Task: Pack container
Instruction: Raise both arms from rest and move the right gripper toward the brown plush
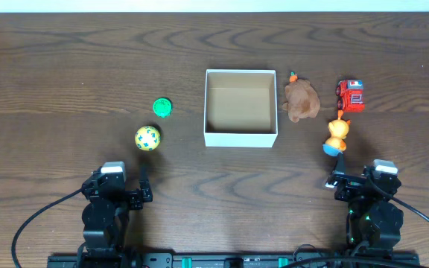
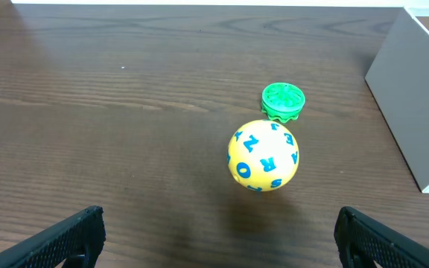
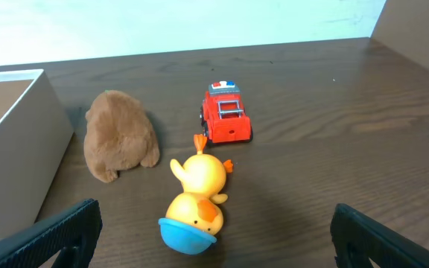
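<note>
The container [image 1: 240, 137], a square white box with a tan inside, stands mid-table and holds nothing; its wall shows in the left wrist view [image 2: 415, 104] and the right wrist view [image 3: 21, 149]. Left of it lie a yellow ball with blue letters [image 1: 147, 138] [image 2: 264, 156] and a green round toy [image 1: 162, 107] [image 2: 282, 101]. Right of it lie a brown plush [image 1: 302, 100] [image 3: 119, 145], a red toy truck [image 1: 351, 95] [image 3: 226, 113] and an orange duck with a blue hat [image 1: 337, 136] [image 3: 194, 205]. My left gripper [image 1: 142, 187] [image 2: 214, 238] and right gripper [image 1: 337, 181] [image 3: 214, 238] are open and empty near the front edge.
The dark wooden table [image 1: 65, 67] runs to a pale back edge. Cables trail from both arm bases at the front.
</note>
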### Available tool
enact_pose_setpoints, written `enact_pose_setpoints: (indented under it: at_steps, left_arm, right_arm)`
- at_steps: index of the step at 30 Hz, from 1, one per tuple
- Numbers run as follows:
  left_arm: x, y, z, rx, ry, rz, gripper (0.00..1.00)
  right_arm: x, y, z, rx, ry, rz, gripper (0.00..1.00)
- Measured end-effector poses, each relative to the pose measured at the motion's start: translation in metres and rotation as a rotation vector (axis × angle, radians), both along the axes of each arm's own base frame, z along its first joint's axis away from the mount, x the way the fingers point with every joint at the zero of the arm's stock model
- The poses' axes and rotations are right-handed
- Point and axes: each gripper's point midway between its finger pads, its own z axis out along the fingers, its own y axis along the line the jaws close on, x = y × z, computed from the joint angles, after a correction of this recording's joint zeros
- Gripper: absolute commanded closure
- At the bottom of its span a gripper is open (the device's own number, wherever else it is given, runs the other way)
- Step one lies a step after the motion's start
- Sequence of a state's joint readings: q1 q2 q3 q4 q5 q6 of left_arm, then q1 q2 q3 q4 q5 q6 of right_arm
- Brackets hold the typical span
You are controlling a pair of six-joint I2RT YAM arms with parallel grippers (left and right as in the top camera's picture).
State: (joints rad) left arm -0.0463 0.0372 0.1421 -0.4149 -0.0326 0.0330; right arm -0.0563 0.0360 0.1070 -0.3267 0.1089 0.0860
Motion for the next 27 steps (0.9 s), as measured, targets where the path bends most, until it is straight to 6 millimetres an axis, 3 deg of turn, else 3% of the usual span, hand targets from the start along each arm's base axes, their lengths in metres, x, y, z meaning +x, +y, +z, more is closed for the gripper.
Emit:
enact_pose_setpoints:
  at_steps: [6, 15, 21, 24, 27]
  left_arm:
    - [0.0, 0.0, 0.0, 0.0, 0.0, 0.0, 0.02]
    - [0.0, -0.006, 0.0, -0.02, -0.001, -0.03, 0.02]
    - [0.0, -0.016, 0.004, -0.097, 0.01, -0.058, 0.02]
    - [-0.001, -0.018, 0.025, -0.121, 0.02, -0.061, 0.02]
    - [0.004, -0.019, 0.065, -0.131, 0.015, -0.062, 0.02]
  right_arm:
    - [0.001, 0.002, 0.002, 0.014, -0.01, 0.011, 0.01]
    - [0.002, 0.053, 0.004, 0.293, -0.022, 0.247, 0.01]
    - [0.003, 0.067, 0.025, 0.341, -0.087, 0.325, 0.01]
    - [0.004, 0.069, 0.041, 0.343, -0.09, 0.338, 0.01]
    - [0.011, 0.069, 0.065, 0.349, -0.067, 0.339, 0.01]
